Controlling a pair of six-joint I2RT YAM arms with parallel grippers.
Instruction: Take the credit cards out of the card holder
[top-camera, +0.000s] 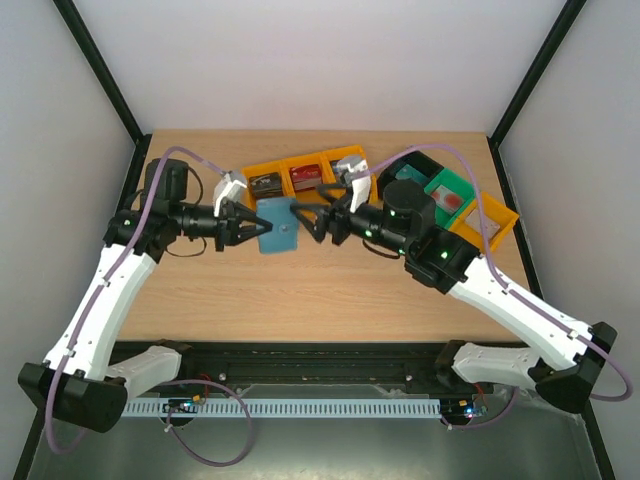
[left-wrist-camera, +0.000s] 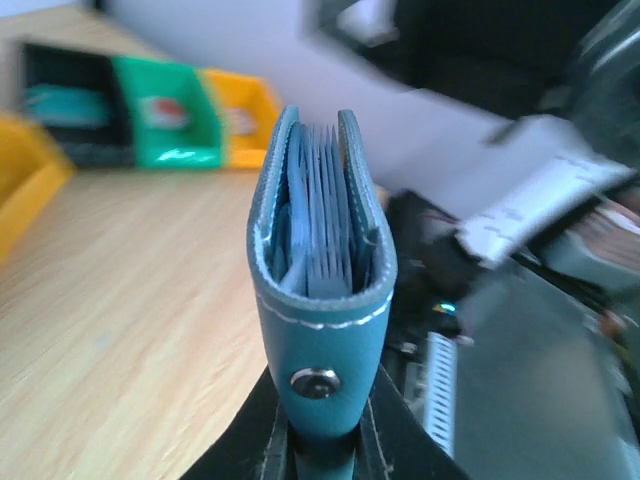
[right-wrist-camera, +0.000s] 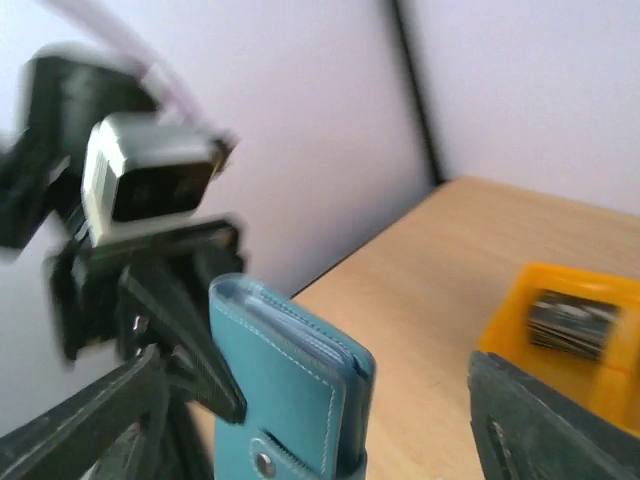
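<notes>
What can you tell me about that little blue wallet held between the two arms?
The card holder is a small teal booklet, leather-like, with pale stitching and a metal snap stud. Seen end-on, its two covers stand slightly apart, with bluish sleeves packed between them. It is folded, not spread open, and held in the air by the left claw, which pinches its snap end. The right claw stands open at its other end, not gripping.

The left pincer (top-camera: 248, 226) grips the teal card holder (top-camera: 276, 228) above the table (top-camera: 330, 290); the right pincer (top-camera: 310, 222) gapes beside it.
</notes>
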